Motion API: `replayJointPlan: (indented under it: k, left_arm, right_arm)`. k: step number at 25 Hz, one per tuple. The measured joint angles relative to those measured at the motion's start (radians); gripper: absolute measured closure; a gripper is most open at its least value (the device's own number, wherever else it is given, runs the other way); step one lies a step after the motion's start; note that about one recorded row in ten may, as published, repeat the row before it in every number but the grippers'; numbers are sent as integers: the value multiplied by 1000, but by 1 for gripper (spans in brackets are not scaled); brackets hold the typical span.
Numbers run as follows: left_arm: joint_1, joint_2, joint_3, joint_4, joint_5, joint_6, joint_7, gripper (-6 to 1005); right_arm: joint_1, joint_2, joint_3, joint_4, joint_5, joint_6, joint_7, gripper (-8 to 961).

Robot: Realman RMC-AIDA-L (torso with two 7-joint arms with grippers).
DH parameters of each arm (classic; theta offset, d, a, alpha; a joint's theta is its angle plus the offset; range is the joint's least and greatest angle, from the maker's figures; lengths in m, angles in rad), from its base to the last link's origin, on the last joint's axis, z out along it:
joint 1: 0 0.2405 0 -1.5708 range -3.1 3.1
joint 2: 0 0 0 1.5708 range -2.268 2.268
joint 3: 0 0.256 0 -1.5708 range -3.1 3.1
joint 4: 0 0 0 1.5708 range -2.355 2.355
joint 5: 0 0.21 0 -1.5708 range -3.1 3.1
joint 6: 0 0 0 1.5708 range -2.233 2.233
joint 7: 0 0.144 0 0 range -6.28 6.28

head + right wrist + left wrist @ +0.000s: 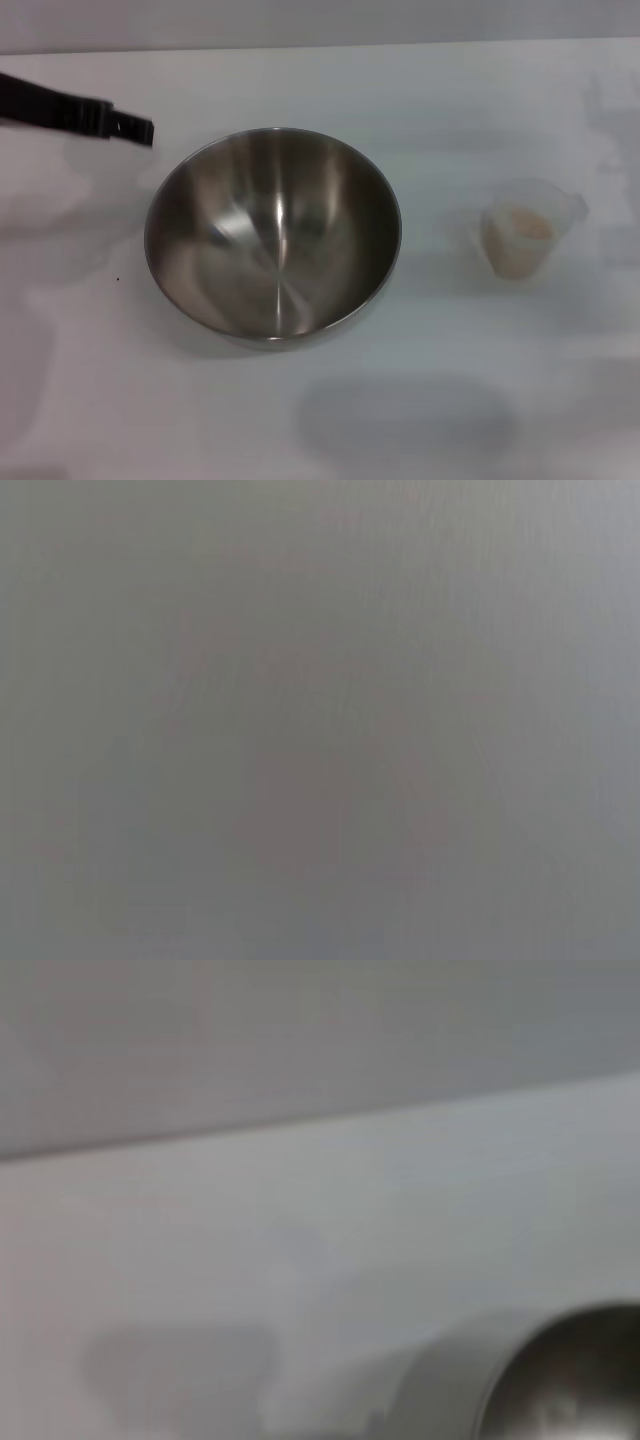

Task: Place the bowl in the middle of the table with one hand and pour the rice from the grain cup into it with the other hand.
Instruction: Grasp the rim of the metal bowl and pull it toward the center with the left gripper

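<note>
Left jaws [140, 130], upper left beside the bowl [272, 235], can't be judged; right should lift the grain cup [525, 240] level.

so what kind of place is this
Probably a lab or test bench set up for a kitchen task: a plain white flat tabletop, bearing only a large stainless-steel mixing bowl and a small clear plastic cup of rice.

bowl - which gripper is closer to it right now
Left. The left gripper hovers just off the bowl at its far left rim, not touching. The right gripper is out of view.
</note>
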Motion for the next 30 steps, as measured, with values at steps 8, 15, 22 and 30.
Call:
replayJointPlan:
  k: [8,15,22,30]
  left_arm:
    - [-51,-2,54,100,50,-84,-1,145]
    - [-84,-3,108,174,52,-78,0,147]
    - [-132,-5,137,301,53,-29,0,150]
    - [-172,-5,142,368,79,-17,-4,180]
  right_arm:
    - [1,0,0,-8,0,3,0,443]
    - [3,0,0,-9,0,12,0,444]
    - [3,0,0,-7,0,12,0,442]
    - [1,0,0,-7,0,10,0,443]
